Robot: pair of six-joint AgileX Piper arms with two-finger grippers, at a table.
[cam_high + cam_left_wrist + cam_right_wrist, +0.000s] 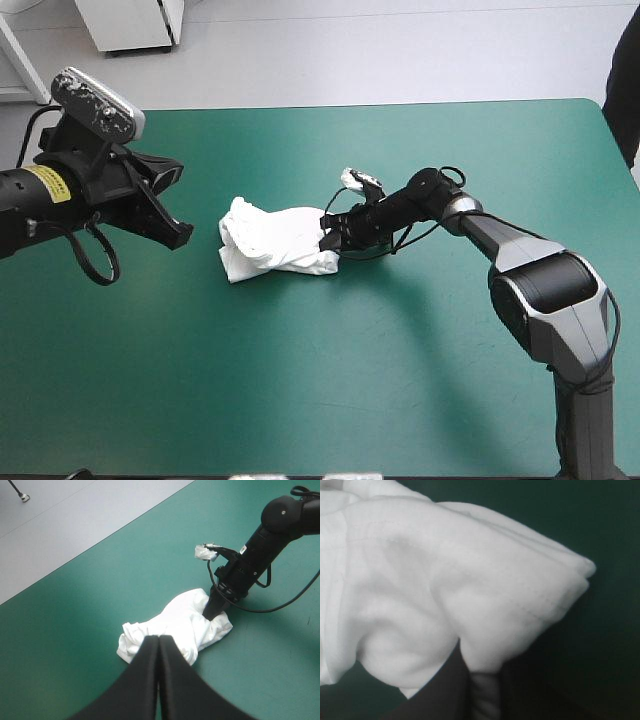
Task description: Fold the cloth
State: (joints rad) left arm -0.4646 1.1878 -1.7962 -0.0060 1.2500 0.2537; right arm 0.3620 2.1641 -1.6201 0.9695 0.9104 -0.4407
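Observation:
The white T-shirt (275, 240) lies as a crumpled heap near the middle of the teal-green table. My right gripper (328, 232) reaches in low from the right and is shut on the heap's right edge. In the right wrist view the T-shirt (445, 580) fills most of the picture, and a fold of it is pinched at the right gripper (480, 680). My left gripper (175, 225) hangs raised to the left of the heap, apart from it. Its own view shows the left gripper (159, 639) shut in a pointed arch, with the T-shirt (175, 625) and the right gripper (210, 612) ahead.
The teal-green cover (300, 400) runs bare around the heap on all sides. My right arm (540, 280) crosses the table's right part from the front right corner. The table's far edge (380, 104) lies well behind the heap.

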